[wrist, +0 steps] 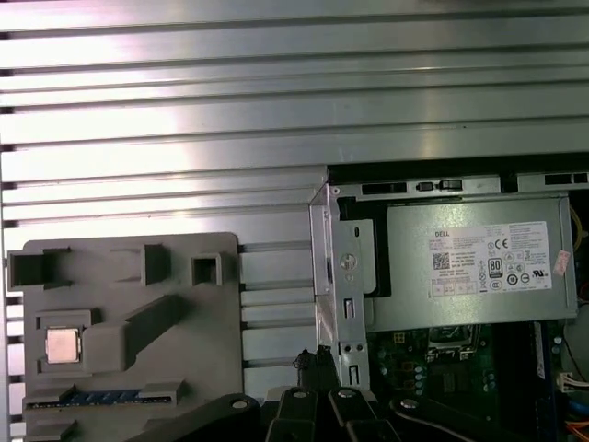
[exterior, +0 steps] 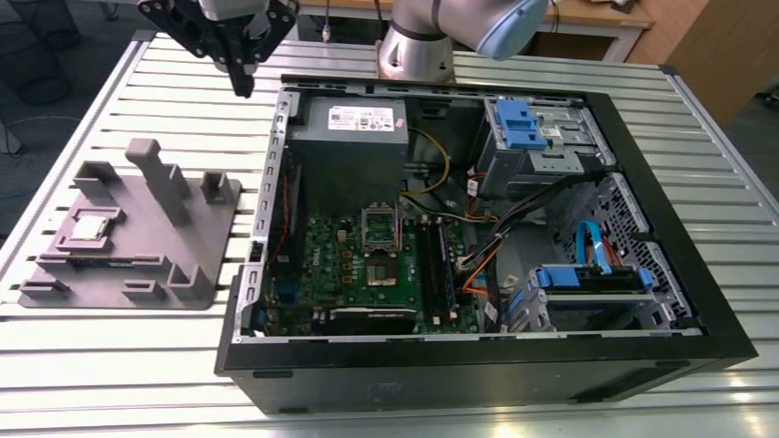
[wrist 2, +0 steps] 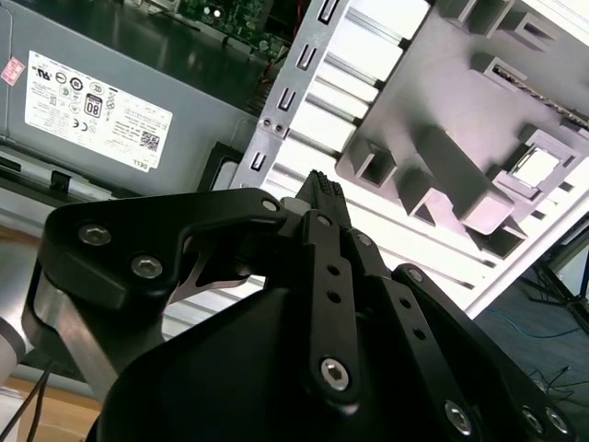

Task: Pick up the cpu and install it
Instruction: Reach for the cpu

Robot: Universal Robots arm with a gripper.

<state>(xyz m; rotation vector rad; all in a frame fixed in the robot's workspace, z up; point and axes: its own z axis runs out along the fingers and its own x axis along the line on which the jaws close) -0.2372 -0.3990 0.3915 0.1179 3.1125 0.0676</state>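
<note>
The cpu (exterior: 91, 225) is a small silvery square chip lying flat in a recess of the grey plastic tray (exterior: 210, 245), at the exterior view's left. Both wrist views catch the cpu (wrist 2: 537, 166) (wrist: 63, 344) on that tray (wrist 2: 442, 64) (wrist: 110, 262). My black gripper (exterior: 244, 88) hangs high over the slatted table, beyond the tray and just outside the open computer case's far corner. Its fingers (wrist 2: 322, 187) meet at the tips, shut on nothing. The silver socket frame (exterior: 379, 226) sits on the green motherboard inside the case, also seen as the socket frame (wrist: 451, 336) in the first wrist view.
The open black computer case (exterior: 681, 347) lies on the slatted metal table (exterior: 122, 365). Inside are a grey power supply (exterior: 350, 123) (wrist: 469, 267), blue drive brackets (exterior: 517, 123), and loose cables (exterior: 487, 246). The tray carries upright posts (exterior: 159, 178) beside the chip.
</note>
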